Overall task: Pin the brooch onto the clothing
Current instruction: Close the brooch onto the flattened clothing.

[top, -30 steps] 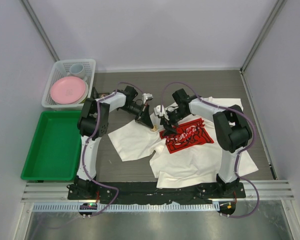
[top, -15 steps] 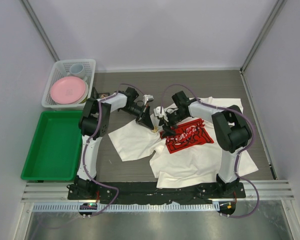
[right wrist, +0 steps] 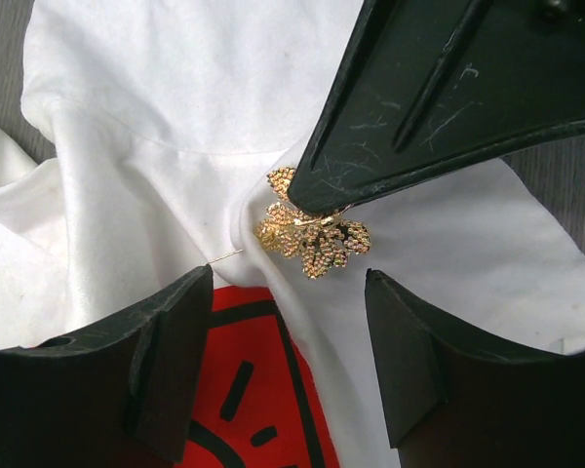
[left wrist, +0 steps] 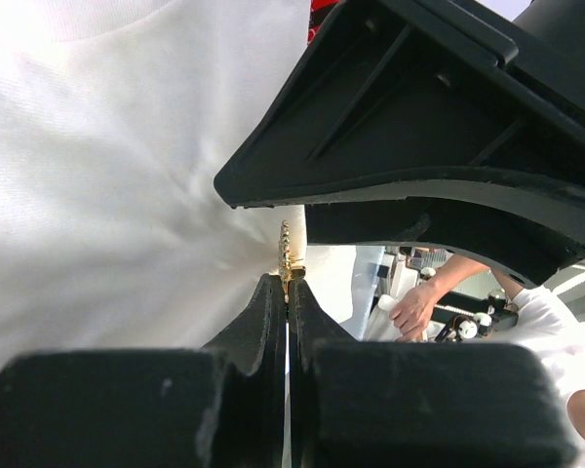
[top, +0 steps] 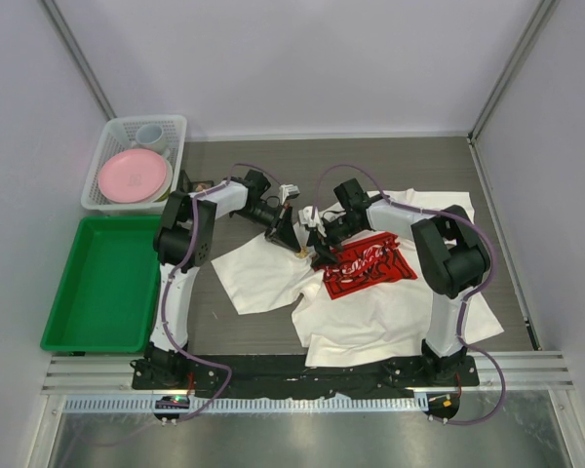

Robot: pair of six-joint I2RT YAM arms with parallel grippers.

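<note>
Where the left pincer [left wrist: 288, 285] clamps it, the brooch [right wrist: 312, 236] touches clothing [right wrist: 166, 88].

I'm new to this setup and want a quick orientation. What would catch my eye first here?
A gold brooch stands out, pinched by the left gripper over the white T-shirt beside its red print, mid-table. The right gripper hangs open right next to it. At the far left, a pink plate in a white basket sits behind a green tray.
</note>
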